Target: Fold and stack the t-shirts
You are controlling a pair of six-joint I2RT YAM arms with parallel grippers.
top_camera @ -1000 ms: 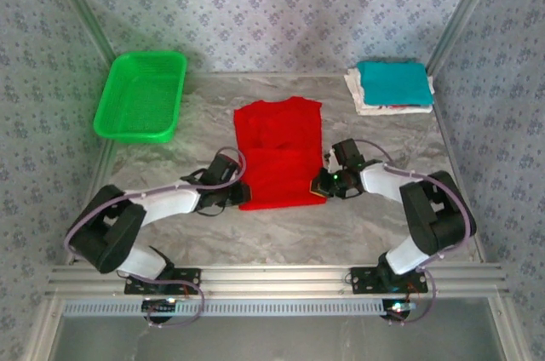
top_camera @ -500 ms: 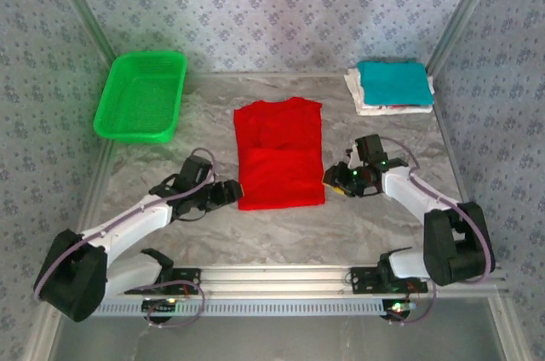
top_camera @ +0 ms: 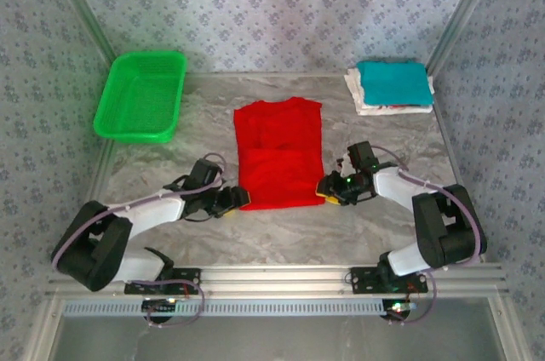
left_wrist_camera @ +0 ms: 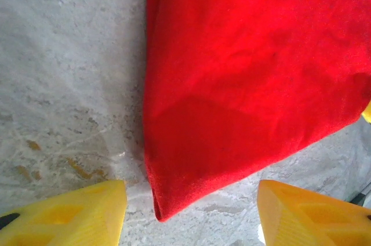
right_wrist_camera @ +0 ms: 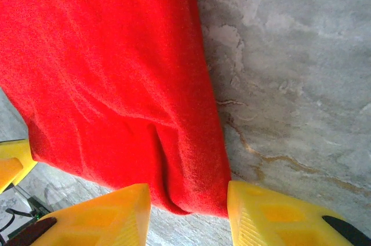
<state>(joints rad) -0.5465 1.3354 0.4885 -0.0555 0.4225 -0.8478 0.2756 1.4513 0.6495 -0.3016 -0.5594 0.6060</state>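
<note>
Top camera view shows the red shirt [top_camera: 279, 152] lying flat in the middle of the table [top_camera: 281, 237], with its bottom part folded up. The left gripper [top_camera: 241, 199] sits at the shirt's near left corner. The right gripper [top_camera: 324, 189] sits at its near right corner. On the left wrist camera, the yellow fingers [left_wrist_camera: 75, 217] stand wide apart, holding nothing, with the shirt corner between them. On the right wrist camera, the fingers [right_wrist_camera: 266, 217] are apart too, one on each side of the other corner, not squeezing it. The teal shirt [top_camera: 392, 82] lies folded on a white shirt [top_camera: 356, 97] at the far right. A green basket [top_camera: 149, 55] sits at the far left.
</note>
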